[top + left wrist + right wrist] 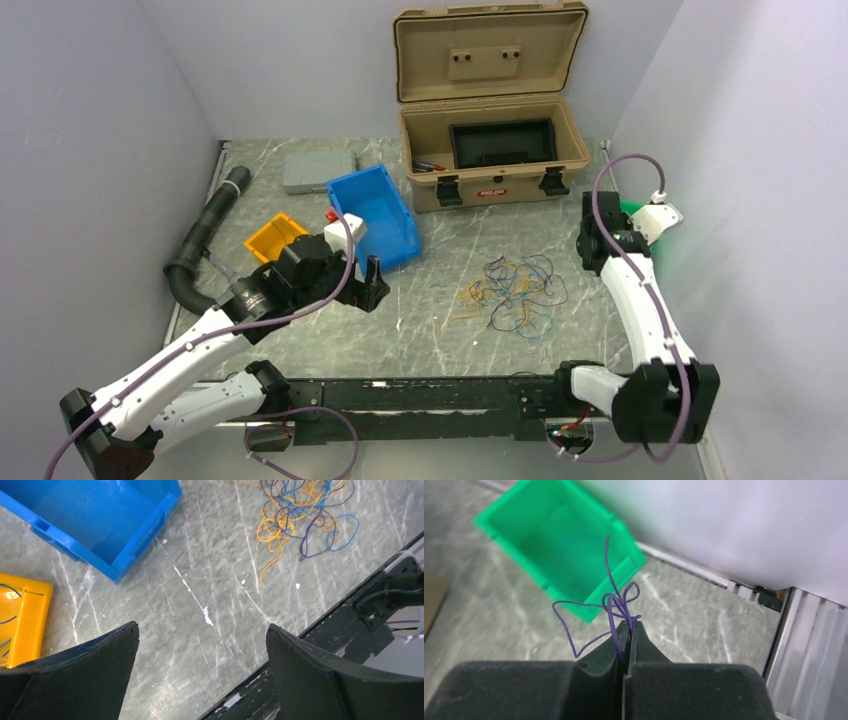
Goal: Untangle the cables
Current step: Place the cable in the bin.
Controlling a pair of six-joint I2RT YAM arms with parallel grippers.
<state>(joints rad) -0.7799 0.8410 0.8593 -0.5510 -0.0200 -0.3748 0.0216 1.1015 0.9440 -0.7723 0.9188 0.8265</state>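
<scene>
Black rail (420, 395) runs along the near edge of the grey marbled table (440, 330), joining the two arm bases. Just beyond it on the left, the left gripper (202, 630) hangs over bare tabletop with its jaws spread wide and nothing between them. Only the tips of its fingers (80, 680) show in the wrist view; the rest is cut off by the frame. To its right, near the table's middle, lie the cables (515, 290), a loose tangle of orange, blue and purple strands flat on the surface, apart from both grippers. Which strand crosses which is too fine to tell. At the right side, the right gripper (629, 626) is closed tight on a purple strand (610, 597), whose kinked loops stand up out of the pinch; from above, the arm's own wrist hides that grip. Beyond it sits a green bin (564, 545), seen from above only as a sliver. Left of the tangle and farther back are a blue bin (380, 215) and, to its left, a yellow bin (275, 238). A black hose (205, 235) curves along the left edge. Farthest back, a tan case (490, 150) stands open, its contents hard to make out.
</scene>
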